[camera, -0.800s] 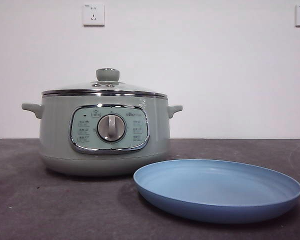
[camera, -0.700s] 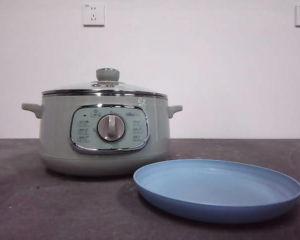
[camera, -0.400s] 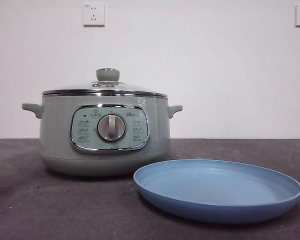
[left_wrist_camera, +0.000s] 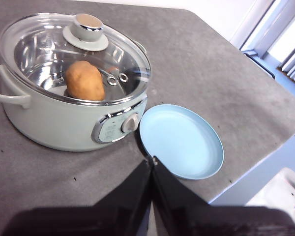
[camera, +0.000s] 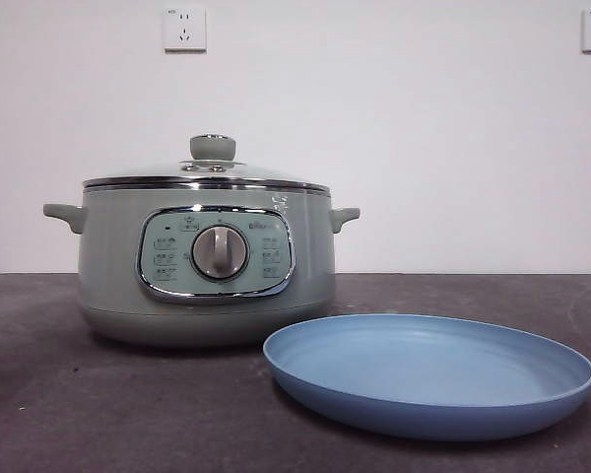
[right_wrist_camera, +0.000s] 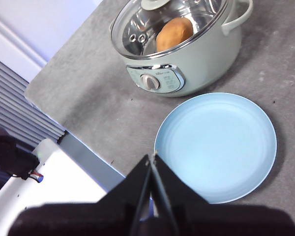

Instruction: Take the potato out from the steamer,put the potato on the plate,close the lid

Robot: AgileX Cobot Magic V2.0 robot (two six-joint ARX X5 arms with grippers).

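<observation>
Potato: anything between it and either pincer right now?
Yes. The lid sits shut on the steamer, covering the potato inside. It must come off first. Both the left pincer and the right pincer are shut and held away from the pot. The plate beside the steamer is bare.

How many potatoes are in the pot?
1. The potato lies inside the steamer, seen through the glass lid that sits on top. None is on the plate. The steamer's wall could hide another.
</observation>
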